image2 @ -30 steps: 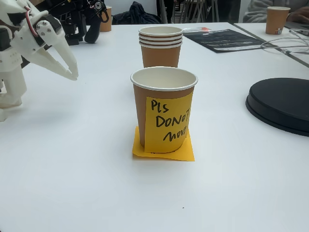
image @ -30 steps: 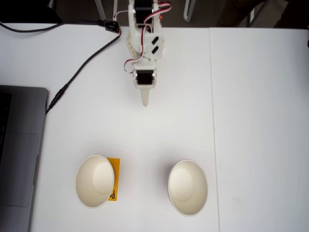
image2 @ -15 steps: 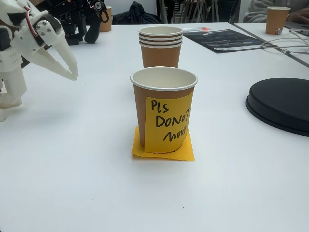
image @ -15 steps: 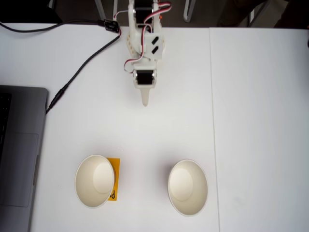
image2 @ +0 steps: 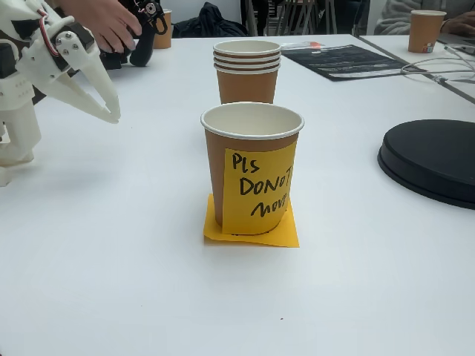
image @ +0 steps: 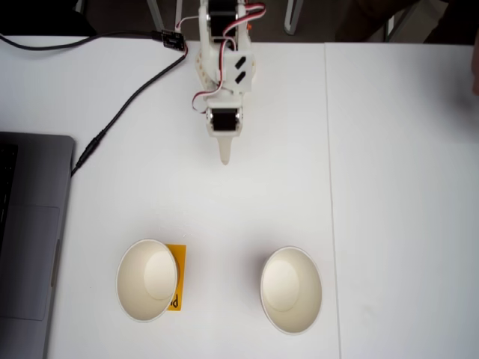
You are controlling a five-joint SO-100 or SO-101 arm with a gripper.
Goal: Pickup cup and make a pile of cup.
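- A grey laptop (image: 30, 232) lies open at the left edge of the top-down fixed view; a black cable (image: 120, 112) curves past it.
- The gripper (image2: 111, 113), white moulded plastic with tapered, pointed fingers, hangs above the table (image2: 111, 245) with its tips drawn together, holding nothing.
- A person's hand (image2: 107, 22) rests behind it.
- The cup (image2: 251, 167), a brown paper cone with a rolled white rim, stands upright on a flat orange sticky note (image2: 286, 233); another handwritten note clings to its side.
- Behind it stands a stack of nested cups (image2: 246, 70).
- At right lies a black round disc (image2: 434, 159).
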